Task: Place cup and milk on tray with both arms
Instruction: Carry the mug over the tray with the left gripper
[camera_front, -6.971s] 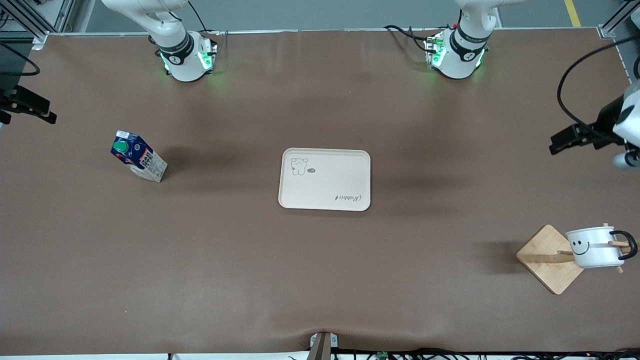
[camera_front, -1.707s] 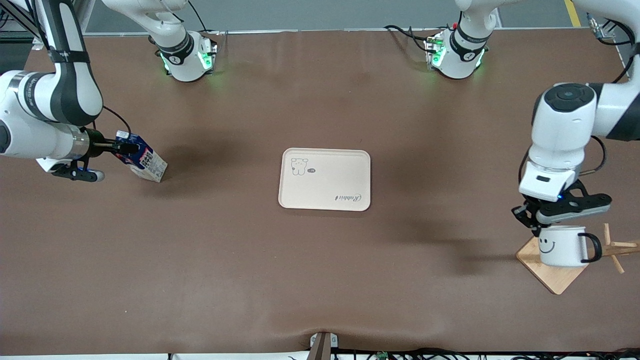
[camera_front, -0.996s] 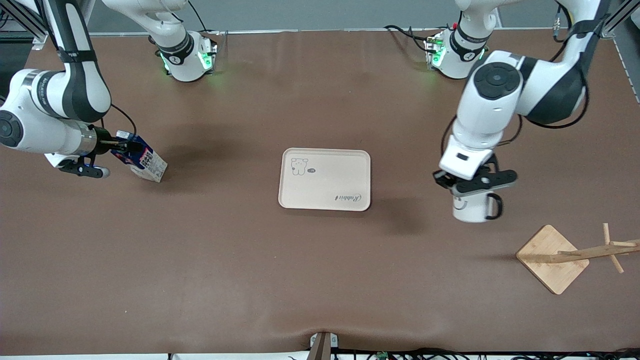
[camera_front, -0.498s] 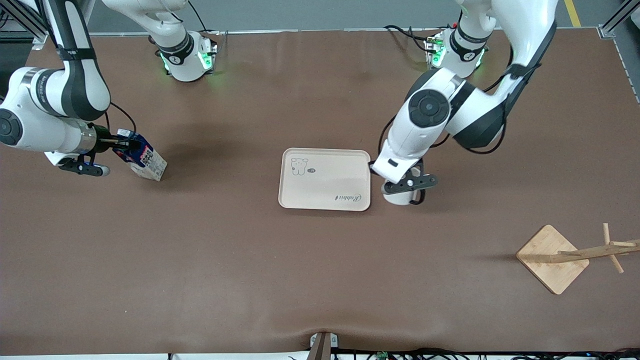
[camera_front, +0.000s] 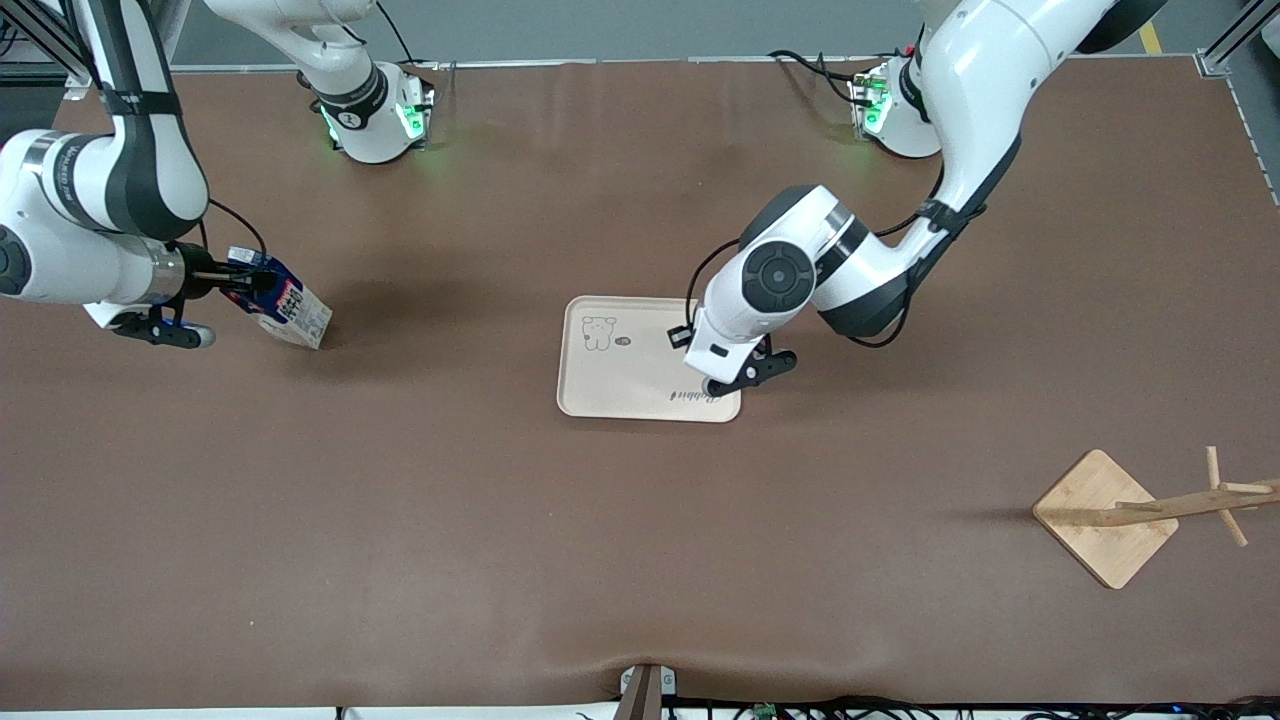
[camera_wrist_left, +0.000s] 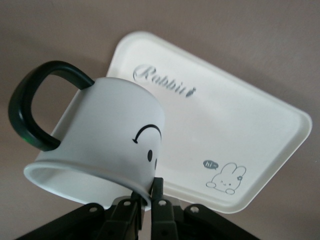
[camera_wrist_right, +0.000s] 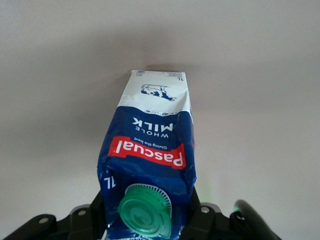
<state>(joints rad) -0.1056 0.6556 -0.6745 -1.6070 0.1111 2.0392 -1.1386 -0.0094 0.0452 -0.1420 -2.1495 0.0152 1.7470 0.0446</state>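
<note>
White cup (camera_wrist_left: 100, 140) is showing a black smiley; blue-and-white milk (camera_wrist_right: 150, 160) is wearing a green cap; cream tray (camera_front: 620, 385) is bearing a rabbit drawing.

milk (camera_wrist_right: 150, 160) red band: "Pascual", small line "Giving the best" beside it
milk blue panel: "WHOLE MILK"; "1L" near the green cap
tray (camera_wrist_left: 240, 115) script: "Rabbit"
tray speech bubble by the rabbit drawing: "hi~"
milk, front view (camera_front: 285, 308): side print too small to read
</note>
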